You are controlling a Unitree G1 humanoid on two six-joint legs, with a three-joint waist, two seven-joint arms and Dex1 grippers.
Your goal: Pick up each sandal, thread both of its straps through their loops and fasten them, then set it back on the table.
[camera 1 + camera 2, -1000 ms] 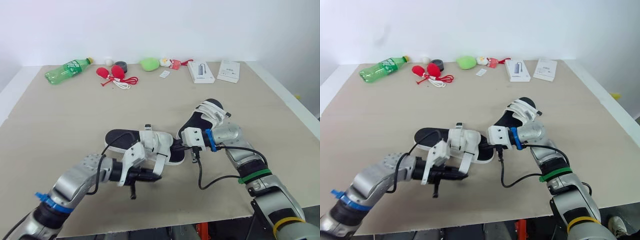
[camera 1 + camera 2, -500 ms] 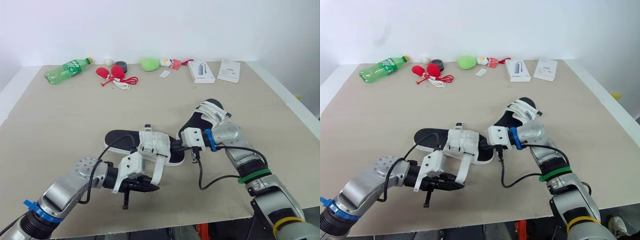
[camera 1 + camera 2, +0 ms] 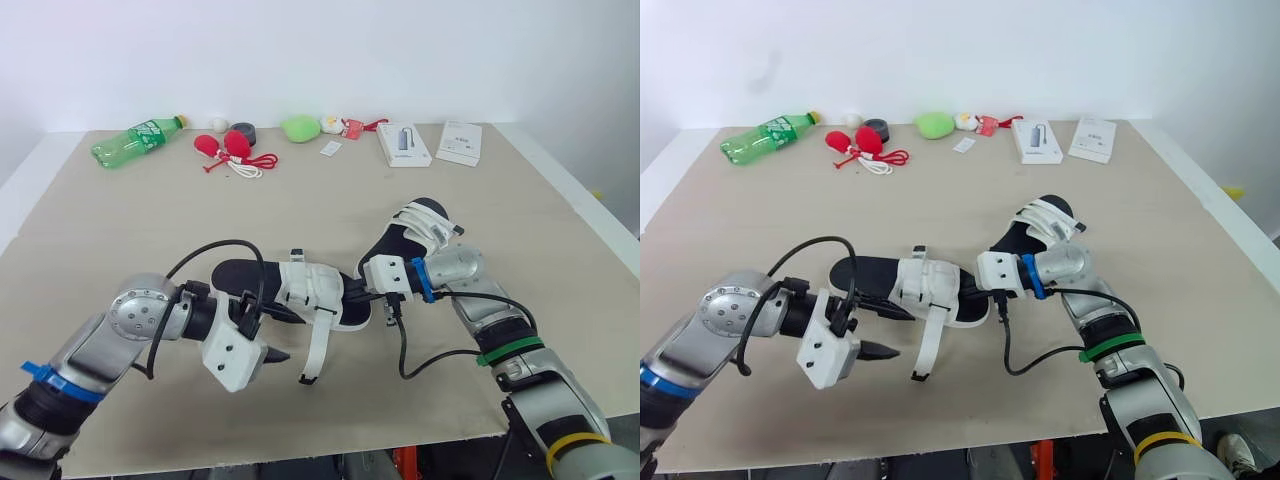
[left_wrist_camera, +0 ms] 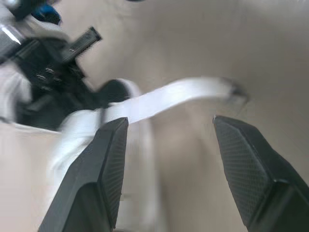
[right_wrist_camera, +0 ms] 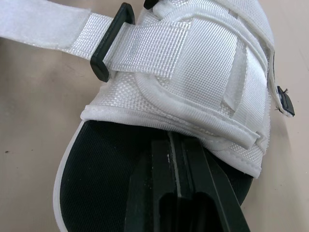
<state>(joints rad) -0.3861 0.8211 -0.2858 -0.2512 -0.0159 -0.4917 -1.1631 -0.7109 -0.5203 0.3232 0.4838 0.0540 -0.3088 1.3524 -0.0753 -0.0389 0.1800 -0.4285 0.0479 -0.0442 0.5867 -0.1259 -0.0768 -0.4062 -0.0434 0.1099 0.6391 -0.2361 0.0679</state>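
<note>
— Sandal position: where is it sitting?
— The near sandal (image 3: 300, 288) is lying on the table (image 3: 150, 230), with one white strap (image 3: 318, 345) trailing loose toward the front edge.
— And the grippers?
— The right gripper (image 3: 356, 292) is resting shut on its sole at one end. The left gripper (image 3: 282, 333) is hovering beside the strap, fingers spread, gripping nothing. The other sandal (image 3: 415, 225) is lying just behind the right gripper.

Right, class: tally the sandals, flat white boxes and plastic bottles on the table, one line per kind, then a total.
Sandals: 2 (left sandal, right sandal)
Flat white boxes: 2 (printed box, plain box)
Plastic bottles: 1 (green bottle)
Total: 5
</note>
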